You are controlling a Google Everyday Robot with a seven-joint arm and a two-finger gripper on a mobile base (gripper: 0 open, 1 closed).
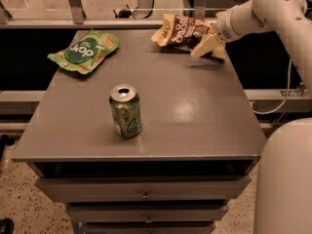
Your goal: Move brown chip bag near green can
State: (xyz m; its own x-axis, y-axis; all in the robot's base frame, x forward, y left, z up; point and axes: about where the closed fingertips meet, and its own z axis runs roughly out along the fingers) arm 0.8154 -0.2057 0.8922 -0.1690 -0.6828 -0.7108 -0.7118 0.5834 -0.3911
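Note:
The brown chip bag lies crinkled at the far right of the grey table, white lettering up. The green can stands upright in the middle-left of the table, well in front of the bag. My gripper hangs low over the far right edge, right at the bag's right end. Its cream fingers are apart and hold nothing. The bag's right end is partly hidden behind the gripper.
A flat green chip bag with a round dark-green logo lies at the far left. My white arm comes in from the upper right. Drawers sit under the table's front edge. A rail runs behind the table.

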